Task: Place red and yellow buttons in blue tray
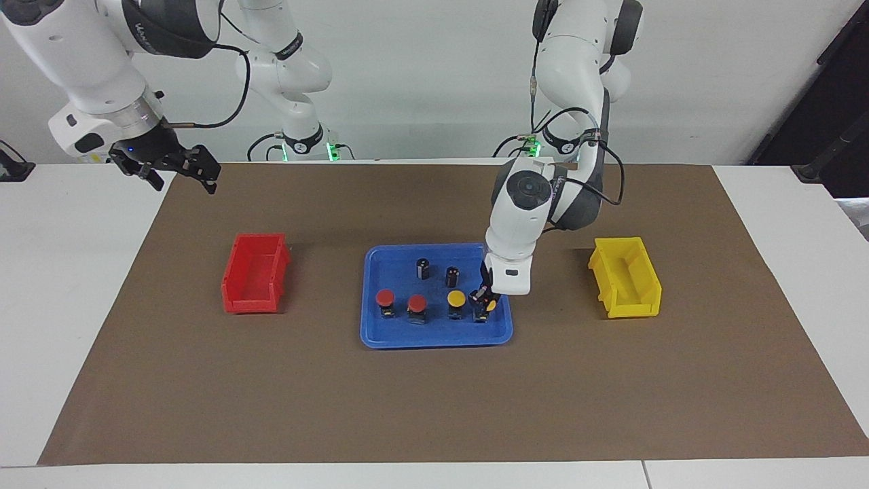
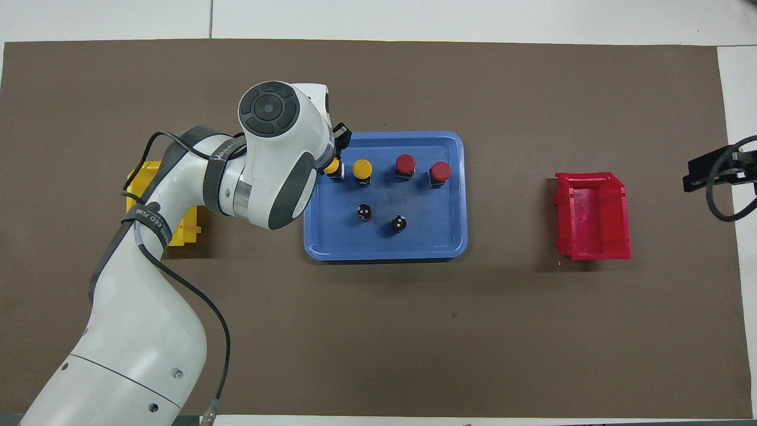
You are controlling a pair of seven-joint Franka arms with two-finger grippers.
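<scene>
The wide, flat blue plastic tray (image 1: 434, 336) with rounded corners and a low rim lies in the middle of the brown paper mat (image 1: 434, 407) that covers the white worktop (image 1: 68, 272). All four small push buttons stand in it in one row along the edge farther from the robots. From the right arm's end of that row come the first red-capped button (image 1: 385, 299), the second red-capped button (image 1: 417, 305), the free yellow-capped button (image 1: 456, 299), and then the end yellow-capped button (image 1: 486, 307) toward the left arm's end.

Two dark capless cylinders (image 1: 423, 267) stand upright in the tray too, nearer to the robots than the row.

The left gripper (image 1: 483, 297) is down in the tray at the end yellow-capped button, its jaws drawn narrow around the cap. The button's black body rests on the tray floor. In the overhead view the arm's wrist covers only part of this button, and most of its yellow cap shows.

The right gripper (image 1: 178, 168) waits high over the mat's side edge at the right arm's end, its jaws spread wide with nothing between them.

A small deep red plastic bin (image 1: 254, 273) sits on the mat toward the right arm's end, well apart from the tray. A small deep yellow plastic bin (image 1: 626, 277) sits toward the left arm's end, likewise apart.
</scene>
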